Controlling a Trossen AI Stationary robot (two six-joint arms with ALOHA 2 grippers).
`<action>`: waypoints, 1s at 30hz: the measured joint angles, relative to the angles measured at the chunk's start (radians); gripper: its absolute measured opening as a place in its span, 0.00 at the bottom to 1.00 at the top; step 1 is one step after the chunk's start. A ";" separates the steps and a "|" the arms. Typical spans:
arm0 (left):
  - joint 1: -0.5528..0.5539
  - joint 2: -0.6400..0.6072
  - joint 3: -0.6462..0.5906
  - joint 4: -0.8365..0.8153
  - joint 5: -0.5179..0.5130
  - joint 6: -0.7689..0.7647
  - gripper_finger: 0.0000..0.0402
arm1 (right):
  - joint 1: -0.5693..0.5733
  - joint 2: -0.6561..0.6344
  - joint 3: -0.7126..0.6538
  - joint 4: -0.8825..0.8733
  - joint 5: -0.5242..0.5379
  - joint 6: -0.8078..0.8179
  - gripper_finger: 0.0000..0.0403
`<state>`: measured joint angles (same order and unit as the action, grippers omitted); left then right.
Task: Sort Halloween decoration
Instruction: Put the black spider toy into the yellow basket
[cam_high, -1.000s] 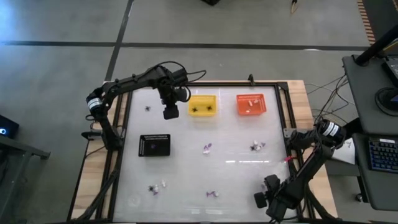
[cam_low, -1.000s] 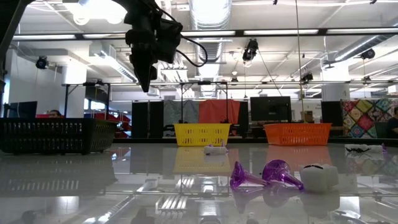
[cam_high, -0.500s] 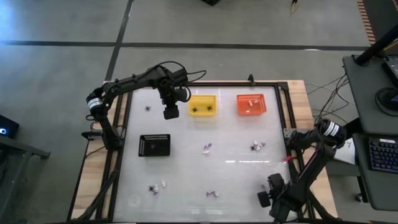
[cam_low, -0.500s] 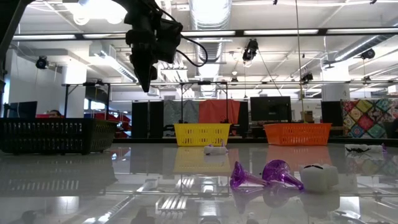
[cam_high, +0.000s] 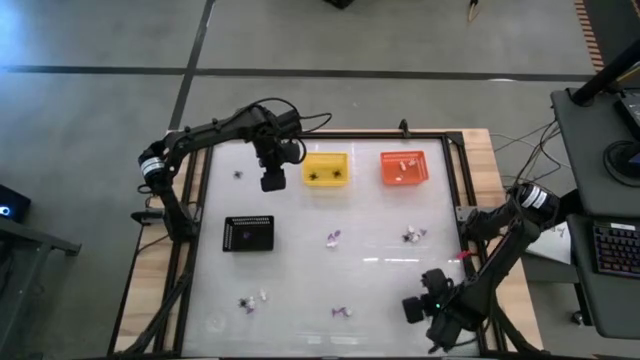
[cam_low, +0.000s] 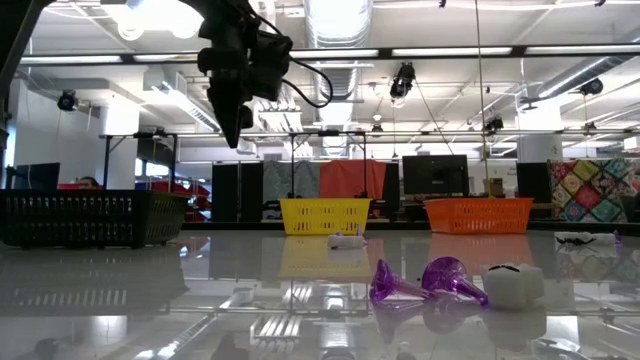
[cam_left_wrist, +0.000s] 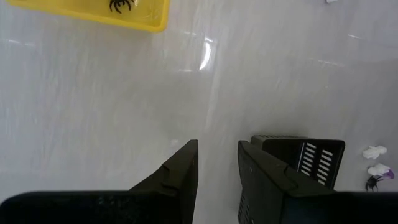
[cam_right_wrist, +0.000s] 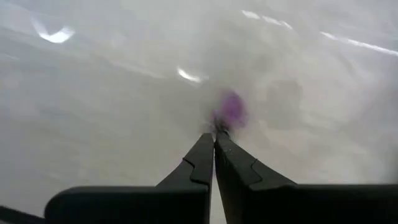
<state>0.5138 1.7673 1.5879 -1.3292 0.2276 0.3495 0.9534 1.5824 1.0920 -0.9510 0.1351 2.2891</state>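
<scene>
Tiny trinkets lie scattered on the white table: a purple one (cam_high: 333, 238), a mixed cluster (cam_high: 412, 236), purple ones (cam_high: 342, 312) near the near edge, a white and purple group (cam_high: 250, 302) and a black spider (cam_high: 238, 174). My left gripper (cam_high: 272, 181) hangs open, high above the table beside the yellow basket (cam_high: 325, 169). My right gripper (cam_high: 412, 308) is shut, low over the near right part of the table. A blurred purple trinket (cam_right_wrist: 230, 112) shows just past its tips (cam_right_wrist: 214, 134). My right gripper's shut tips point slanting down at the table, with the blurred purple trinket (cam_right_wrist: 229, 115) right ahead of them. I cannot tell whether they touch it.
The yellow basket holds two black spiders (cam_left_wrist: 120, 5). The orange basket (cam_high: 404, 167) holds white trinkets. A black tray (cam_high: 248, 234) stands on the table's left part with something purple inside. Open tabletop lies in the middle. Desks and equipment stand off the right edge.
My right gripper has swung first a little toward the table's right edge, then toward the left and slightly toward the far edge, staying shut. The trinkets on the table lie where they were.
</scene>
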 joint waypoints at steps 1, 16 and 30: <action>0.004 -0.001 0.000 -0.001 0.000 0.004 0.24 | -0.014 -0.010 0.000 -0.002 0.038 -0.014 0.02; 0.052 -0.014 0.000 -0.010 -0.002 0.046 0.24 | -0.096 -0.075 0.000 -0.013 0.043 -0.129 0.02; 0.051 -0.014 0.000 -0.007 -0.001 0.060 0.24 | -0.074 0.006 -0.009 0.074 -0.168 -0.077 0.27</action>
<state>0.5648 1.7538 1.5878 -1.3361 0.2261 0.4099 0.8792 1.5883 1.0832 -0.8767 -0.0326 2.2119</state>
